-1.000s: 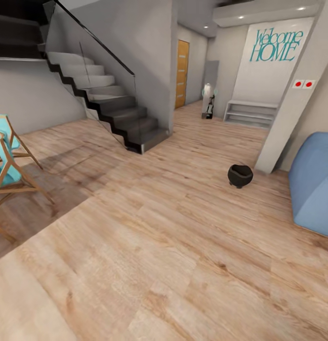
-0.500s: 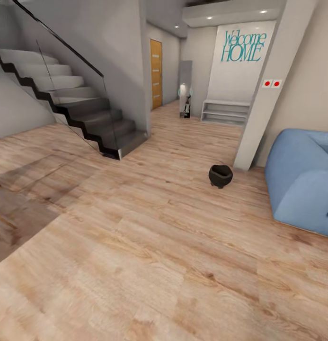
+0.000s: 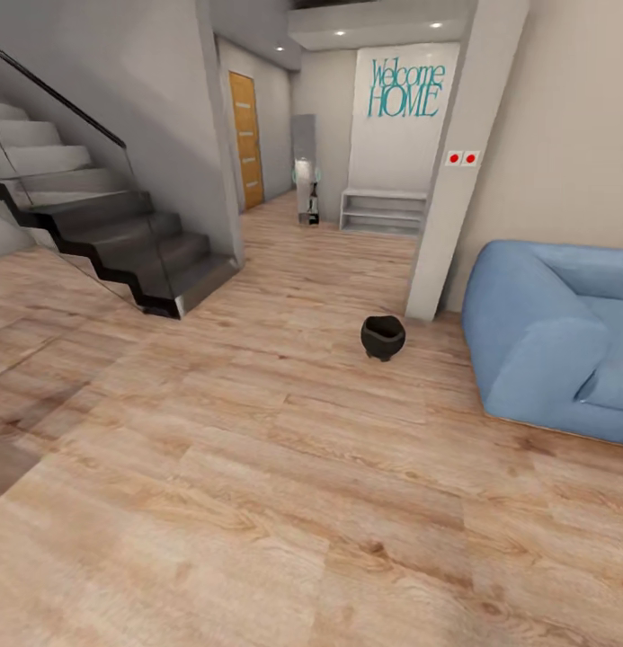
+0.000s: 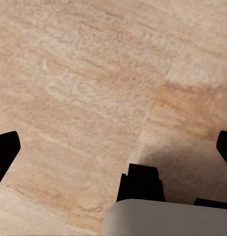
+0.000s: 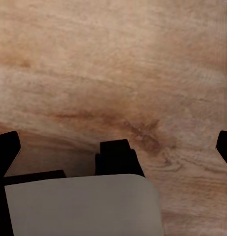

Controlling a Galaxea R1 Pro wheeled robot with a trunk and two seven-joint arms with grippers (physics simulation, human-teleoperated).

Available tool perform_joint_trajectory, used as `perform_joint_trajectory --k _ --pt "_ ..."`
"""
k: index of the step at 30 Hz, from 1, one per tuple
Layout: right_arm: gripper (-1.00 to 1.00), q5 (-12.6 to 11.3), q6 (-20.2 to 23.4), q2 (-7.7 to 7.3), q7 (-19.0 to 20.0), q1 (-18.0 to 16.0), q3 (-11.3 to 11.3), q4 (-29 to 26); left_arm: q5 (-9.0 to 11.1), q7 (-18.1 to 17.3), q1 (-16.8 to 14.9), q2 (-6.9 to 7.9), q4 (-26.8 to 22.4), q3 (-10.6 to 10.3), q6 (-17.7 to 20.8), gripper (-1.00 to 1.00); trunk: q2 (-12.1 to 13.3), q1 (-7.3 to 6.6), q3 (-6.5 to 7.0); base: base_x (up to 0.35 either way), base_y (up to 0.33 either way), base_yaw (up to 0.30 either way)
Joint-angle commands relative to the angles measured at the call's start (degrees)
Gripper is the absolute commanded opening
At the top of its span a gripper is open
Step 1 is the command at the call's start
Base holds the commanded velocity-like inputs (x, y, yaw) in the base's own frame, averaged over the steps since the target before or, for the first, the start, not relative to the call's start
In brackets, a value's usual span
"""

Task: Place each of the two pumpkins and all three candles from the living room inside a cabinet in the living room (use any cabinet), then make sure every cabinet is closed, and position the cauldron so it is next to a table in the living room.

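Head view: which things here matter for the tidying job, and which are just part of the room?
Job things:
- cauldron, standing on the plank floor

Just there:
- blue sofa
- stairs
- "Welcome HOME" sign
- white shelf
- orange door

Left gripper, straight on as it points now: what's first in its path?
The wood plank floor. The left gripper is open and points down at bare planks, nothing between; how far down, the wrist view doesn't tell.

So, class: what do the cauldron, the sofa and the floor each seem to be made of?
Cauldron: dark, dull black, possibly cast metal; no shine shows. Sofa: soft blue fabric, judging by its rounded, matte cushions. Floor: light wood planks, with visible grain and seams.
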Motion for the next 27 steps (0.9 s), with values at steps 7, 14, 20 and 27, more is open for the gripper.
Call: perform_joint_trajectory --k 7,14,20,27 --pt "1.0 0.0 -0.02 -0.05 0.0 0.0 -0.02 0.0 0.0 -0.03 0.0 0.0 0.0 0.0 0.0 1.0 0.0 0.0 0.0 0.335 0.0 -0.281" --pt "1.0 0.0 -0.01 -0.09 0.0 0.0 -0.06 0.0 0.0 -0.03 0.0 0.0 0.0 0.0 0.0 1.0 0.0 0.0 0.0 0.335 0.0 -0.281" --pt "1.0 0.0 -0.04 -0.09 0.0 0.0 -0.04 0.0 0.0 -0.04 0.0 0.0 0.0 0.0 0.0 1.0 0.0 0.0 0.0 0.335 0.0 -0.281" --pt "1.0 0.02 0.0 -0.02 0.0 0.0 -0.01 -0.08 0.0 -0.04 0.0 0.0 -0.02 0.0 0.0 1.0 0.0 0.0 0.0 0.335 0.0 -0.096"
